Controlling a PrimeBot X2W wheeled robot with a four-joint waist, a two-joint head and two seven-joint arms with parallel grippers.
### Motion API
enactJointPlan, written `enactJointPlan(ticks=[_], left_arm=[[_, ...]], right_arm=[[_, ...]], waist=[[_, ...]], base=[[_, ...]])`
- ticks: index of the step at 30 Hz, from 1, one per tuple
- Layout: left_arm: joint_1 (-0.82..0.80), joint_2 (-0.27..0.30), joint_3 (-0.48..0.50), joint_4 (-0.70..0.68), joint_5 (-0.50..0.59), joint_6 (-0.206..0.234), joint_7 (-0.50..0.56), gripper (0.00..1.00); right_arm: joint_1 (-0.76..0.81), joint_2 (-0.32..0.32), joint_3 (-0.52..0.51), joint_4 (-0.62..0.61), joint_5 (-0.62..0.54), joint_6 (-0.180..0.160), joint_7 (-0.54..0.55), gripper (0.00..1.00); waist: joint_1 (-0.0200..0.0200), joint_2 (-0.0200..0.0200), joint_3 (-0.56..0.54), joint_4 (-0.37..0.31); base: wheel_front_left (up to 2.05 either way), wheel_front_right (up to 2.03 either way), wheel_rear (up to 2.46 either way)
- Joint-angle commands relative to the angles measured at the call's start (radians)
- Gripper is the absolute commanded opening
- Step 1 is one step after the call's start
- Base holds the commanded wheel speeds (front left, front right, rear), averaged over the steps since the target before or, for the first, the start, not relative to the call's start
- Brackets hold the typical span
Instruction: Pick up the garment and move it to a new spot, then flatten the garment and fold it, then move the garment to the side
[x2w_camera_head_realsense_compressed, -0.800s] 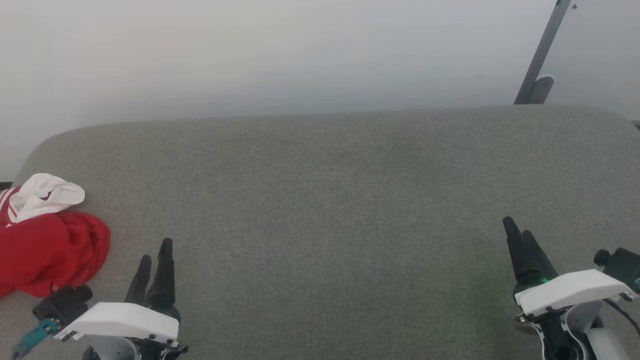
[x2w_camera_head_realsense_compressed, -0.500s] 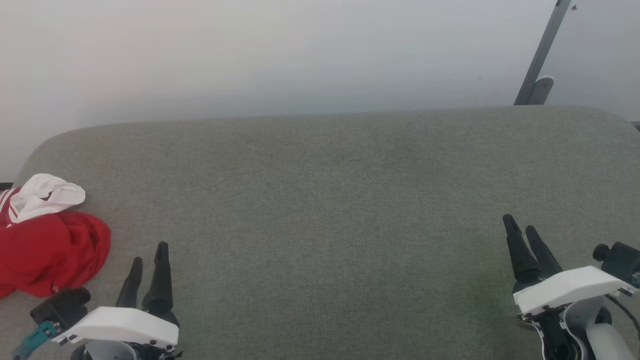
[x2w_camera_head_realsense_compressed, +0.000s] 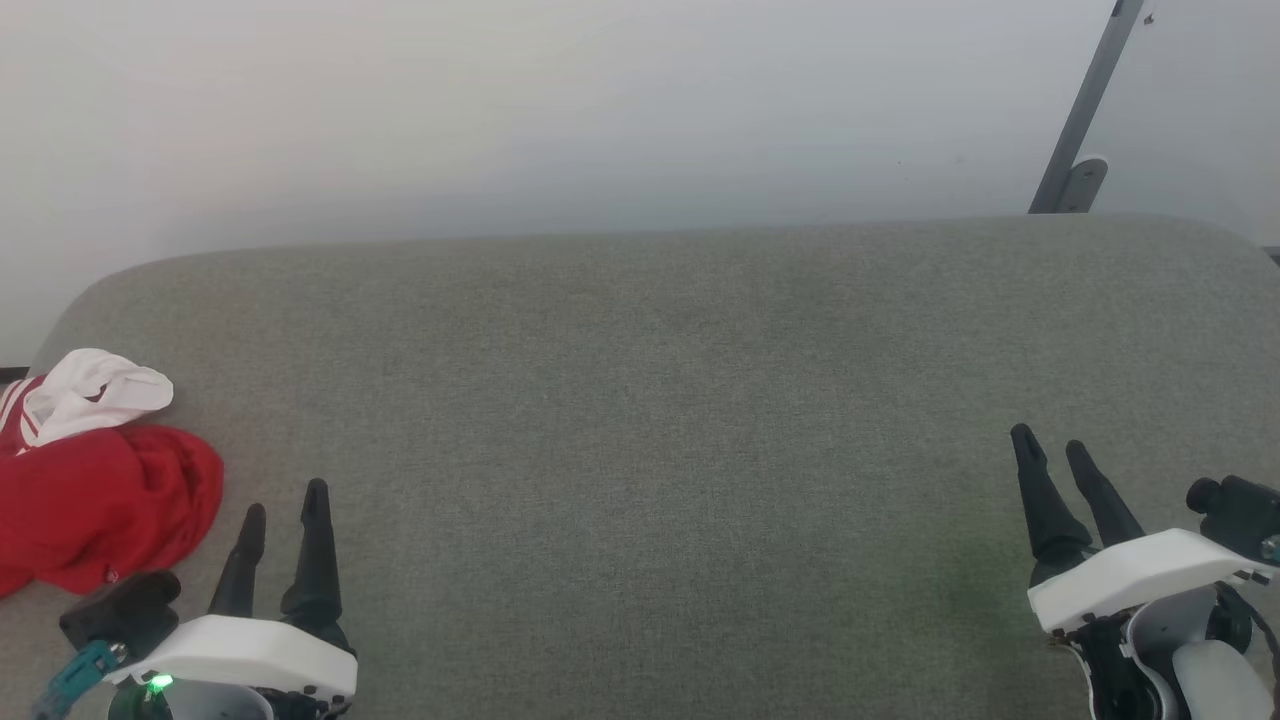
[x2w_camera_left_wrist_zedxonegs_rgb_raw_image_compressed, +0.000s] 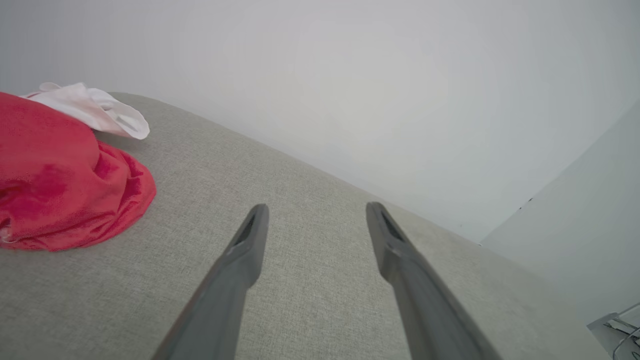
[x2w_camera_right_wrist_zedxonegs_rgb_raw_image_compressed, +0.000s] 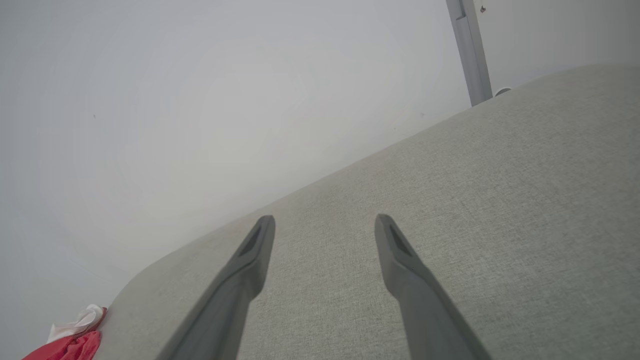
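The left tool (x2w_camera_head_realsense_compressed: 286, 498), two long dark fingers on a white wrist housing, sits at the lower left of the head view. Its fingers are spread apart with nothing between them. The right tool (x2w_camera_head_realsense_compressed: 1048, 440) sits at the lower right, likewise spread and holding nothing. Both are low over a grey fabric-covered worktop (x2w_camera_head_realsense_compressed: 640, 400), fingers pointing toward its far edge. The tips do not touch the fabric.

Near the left tool, on its outer side, lies the garment (x2w_camera_head_realsense_compressed: 110, 495). It is a red shirt bunched into a rumpled heap, with a white sleeve and a sliver of red-and-white striped trim showing at the top. It rests at the worktop's left end, close to the rounded corner, and part of it runs past the left edge of the head view. No print can be made out in the heap. The right tool is well apart from it, across the width of the worktop. Behind stands a plain pale wall (x2w_camera_head_realsense_compressed: 500, 100), and a grey metal post (x2w_camera_head_realsense_compressed: 1085, 100) leans at the far right.

The pickup looks not yet begun. Because the shirt is bunched, a pinch may catch only the loose sleeve or one top layer. The shirt would then hang twisted and be harder to flatten. Because it lies near the worktop's end, a sideways nudge from the left tool could push it over the edge. Pressing the fingertips too deep could snag the soft cover.
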Motion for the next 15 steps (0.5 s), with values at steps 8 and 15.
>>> enactJointPlan(ticks=[8,15], left_arm=[[0.009,0.000,0.011,-0.017,0.106,-0.013,-0.032,1.00],[0.013,-0.002,0.012,-0.023,0.174,-0.016,-0.048,1.00]], right_arm=[[-0.020,-0.014,-0.001,-0.016,-0.092,0.000,-0.024,1.00],[-0.017,-0.018,-0.003,-0.020,-0.149,0.000,-0.034,1.00]], waist=[[0.0000,0.0000,-0.001,0.001],[0.0000,0.0000,-0.002,0.002]], base=[[0.00,0.00,0.00],[0.00,0.00,0.00]])
